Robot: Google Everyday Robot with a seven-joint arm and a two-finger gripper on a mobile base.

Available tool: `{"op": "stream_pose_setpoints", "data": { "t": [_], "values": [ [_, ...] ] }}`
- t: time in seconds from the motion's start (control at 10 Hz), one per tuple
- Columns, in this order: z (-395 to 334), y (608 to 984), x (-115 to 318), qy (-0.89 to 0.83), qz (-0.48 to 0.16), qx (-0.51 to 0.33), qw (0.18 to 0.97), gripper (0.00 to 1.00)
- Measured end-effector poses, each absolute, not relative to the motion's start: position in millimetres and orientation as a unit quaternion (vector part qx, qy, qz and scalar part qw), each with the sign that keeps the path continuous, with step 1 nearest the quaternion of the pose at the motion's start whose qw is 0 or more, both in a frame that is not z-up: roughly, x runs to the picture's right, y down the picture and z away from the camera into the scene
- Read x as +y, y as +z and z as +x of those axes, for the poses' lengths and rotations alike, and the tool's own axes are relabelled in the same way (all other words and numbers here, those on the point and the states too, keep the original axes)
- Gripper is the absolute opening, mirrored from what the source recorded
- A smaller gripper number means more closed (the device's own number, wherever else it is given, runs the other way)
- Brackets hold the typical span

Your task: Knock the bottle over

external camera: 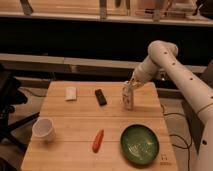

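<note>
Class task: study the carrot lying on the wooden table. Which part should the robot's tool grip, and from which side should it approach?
Grip the carrot at its middle, coming from straight above. It lies flat with bare table on both long sides, so closing across its narrow width probably holds best. The tool is now at the bottle, far from it.

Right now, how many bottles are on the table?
1. The bottle stands upright near the table's right rear edge, right of the black block. The gripper is at its top.
</note>
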State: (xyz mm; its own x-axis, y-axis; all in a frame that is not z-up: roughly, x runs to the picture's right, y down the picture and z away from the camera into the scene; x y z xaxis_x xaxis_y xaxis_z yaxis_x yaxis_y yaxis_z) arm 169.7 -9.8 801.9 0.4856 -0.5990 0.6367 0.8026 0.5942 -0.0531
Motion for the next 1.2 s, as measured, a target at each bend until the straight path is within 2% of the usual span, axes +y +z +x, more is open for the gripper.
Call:
{"op": "stream_pose_setpoints", "data": {
  "t": [0.3,0.5,0.8,1.2],
  "values": [
    [160,807,-11,-0.428,-0.168,-0.293,0.839,0.02],
    [144,809,-11,-0.438,-0.164,-0.297,0.833,0.09],
    [149,804,-10,-0.43,-0.162,-0.295,0.838,0.01],
    [174,802,-11,-0.434,-0.163,-0.297,0.835,0.0]
  ]
}}
